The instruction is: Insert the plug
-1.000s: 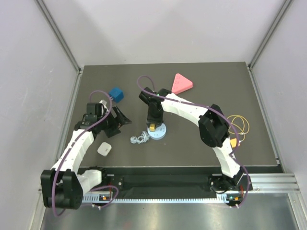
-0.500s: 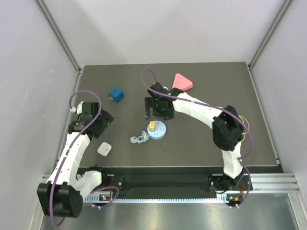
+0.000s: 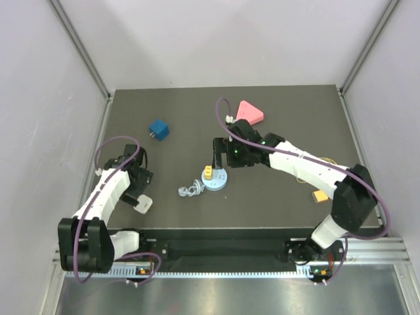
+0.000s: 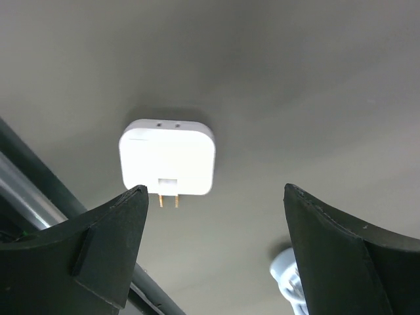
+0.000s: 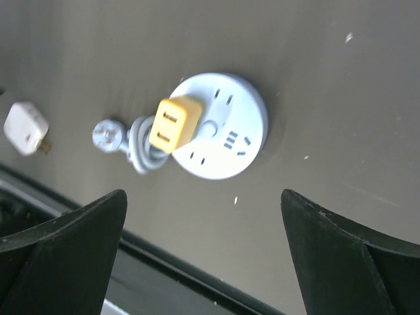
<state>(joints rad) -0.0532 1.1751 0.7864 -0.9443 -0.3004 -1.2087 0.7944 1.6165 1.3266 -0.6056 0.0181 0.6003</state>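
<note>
Tabletop [image 3: 275, 210], dark, bearing the following. Socket [image 3: 221, 182]: round, pale blue, lying flat near the middle; reference item for all places below. Plug [image 3: 208, 173]: yellow, task item, sitting on the socket's top face at its left part, free of both hands; the depth of its seating cannot be told. Cord [image 3: 190, 190]: grey, coiled, touching the socket's left edge. Right hand [image 3: 220, 157]: hanging just behind the socket on the far side from the arm bases, fingers spread wide, holding nothing; its wrist view looks down on the socket and plug between the two fingers. Left hand [image 3: 134, 190]: well to the left of the socket, fingers spread wide, holding nothing, poised over the adapter. Adapter [image 3: 143, 205]: white, square with rounded corners, two metal prongs showing, lying flat left of the socket and nearer the bases, apart from both fingers in the left wrist view. Cube [image 3: 158, 128]: blue, left of and behind the socket. Triangle [image 3: 249, 113]: pink, rounded corners, right of and behind the socket.
</note>
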